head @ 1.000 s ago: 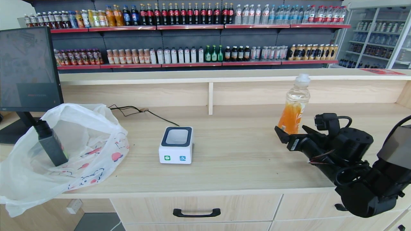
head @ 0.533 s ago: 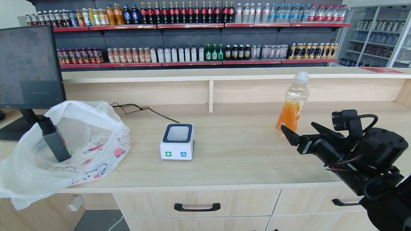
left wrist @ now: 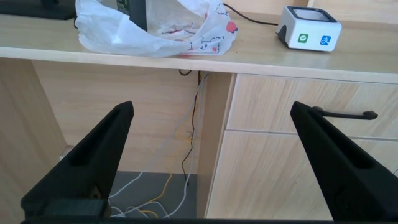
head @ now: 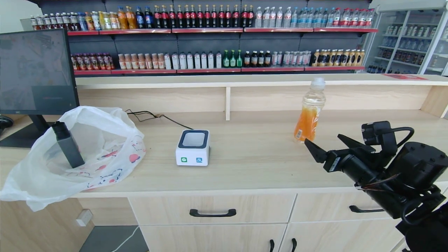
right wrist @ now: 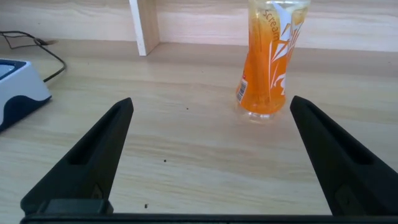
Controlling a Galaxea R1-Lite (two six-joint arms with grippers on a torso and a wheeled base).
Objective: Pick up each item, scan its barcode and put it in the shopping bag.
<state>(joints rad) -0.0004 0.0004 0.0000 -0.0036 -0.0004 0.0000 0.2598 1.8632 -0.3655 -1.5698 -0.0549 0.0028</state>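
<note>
One orange drink bottle point(head: 309, 112) stands upright on the counter point(head: 259, 168), right of centre and toward the far side. My right gripper point(head: 323, 140) hovers over the counter on the near side of it, fingers spread wide and gripping nothing. The bottle sits beyond the gap between them, touching neither. My left gripper point(left wrist: 211, 106) hangs in front of the cabinet, above the counter's height, fingers likewise spread and empty. A white scanner point(head: 193, 147) sits mid-counter, window facing up, well left of the bottle. At the left end the shopping bag point(head: 105, 157) lies open, draping over the near edge, with a dark grey container point(head: 68, 145) leaning inside it.
</note>
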